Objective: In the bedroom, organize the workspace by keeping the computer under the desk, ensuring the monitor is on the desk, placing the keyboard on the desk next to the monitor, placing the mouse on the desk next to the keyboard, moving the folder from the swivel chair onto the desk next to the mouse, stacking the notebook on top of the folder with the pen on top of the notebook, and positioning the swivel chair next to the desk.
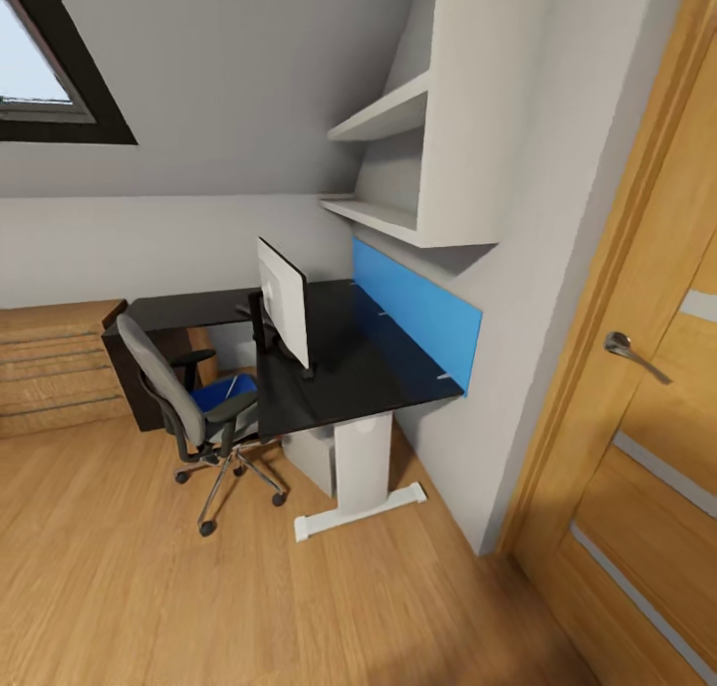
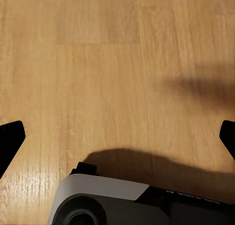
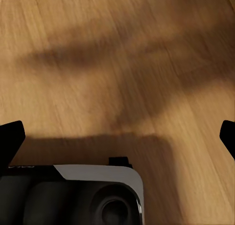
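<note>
Left gripper [image 2: 117, 137] and right gripper [image 3: 117, 137]: fingers spread wide over bare wooden floor [image 1: 149, 586], holding nothing. Farther off: computer [image 1: 311, 457] under the black table [image 1: 378, 367]; swivel chair [image 1: 184, 407] drawn close on its left, blue folder [image 1: 221, 395] on the seat; monitor [image 1: 284, 303] upright on the tabletop.

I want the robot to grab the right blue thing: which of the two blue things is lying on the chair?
The folder, flat on the swivel chair's seat. The other blue thing is the wall panel, standing upright behind the desk.
</note>
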Tool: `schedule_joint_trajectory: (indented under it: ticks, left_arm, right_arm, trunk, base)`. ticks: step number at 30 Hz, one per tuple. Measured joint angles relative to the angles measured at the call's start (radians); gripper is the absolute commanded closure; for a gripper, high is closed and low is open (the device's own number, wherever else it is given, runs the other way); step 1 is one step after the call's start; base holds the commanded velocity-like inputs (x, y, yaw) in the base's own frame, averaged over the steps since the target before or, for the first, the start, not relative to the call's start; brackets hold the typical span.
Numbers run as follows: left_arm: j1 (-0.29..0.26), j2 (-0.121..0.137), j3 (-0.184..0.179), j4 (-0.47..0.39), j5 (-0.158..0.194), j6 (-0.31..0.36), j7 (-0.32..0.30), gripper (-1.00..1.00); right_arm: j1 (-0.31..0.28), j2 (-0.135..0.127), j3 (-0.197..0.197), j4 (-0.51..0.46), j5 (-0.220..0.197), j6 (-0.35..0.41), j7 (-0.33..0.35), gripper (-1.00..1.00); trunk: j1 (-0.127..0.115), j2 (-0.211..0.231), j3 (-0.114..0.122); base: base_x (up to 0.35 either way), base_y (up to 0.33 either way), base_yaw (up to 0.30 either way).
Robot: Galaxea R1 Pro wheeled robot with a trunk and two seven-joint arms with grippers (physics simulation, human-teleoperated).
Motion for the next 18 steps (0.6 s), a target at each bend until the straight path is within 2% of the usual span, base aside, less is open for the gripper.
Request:
schedule_joint_trajectory:
  ticks: [9, 18]
  left_arm:
    - [0.0, 0.0, -0.001, 0.0, 0.0, 0.0, 0.0, -1.0]
    - [0.0, -0.001, -0.001, 0.001, 0.0, 0.001, 0.0, -1.0]
  right_arm:
    - [0.0, -0.001, 0.0, 0.002, 0.001, -0.001, 0.0, -1.0]
    - [0.0, -0.001, 0.0, 0.002, 0.0, -0.001, 0.0, -1.0]
  trunk:
    - [0.0, 0.0, 0.0]
    - [0.0, 0.0, 0.0]
  base:
    - [0.0, 0.0, 0.069]
    - [0.0, 0.0, 0.23]
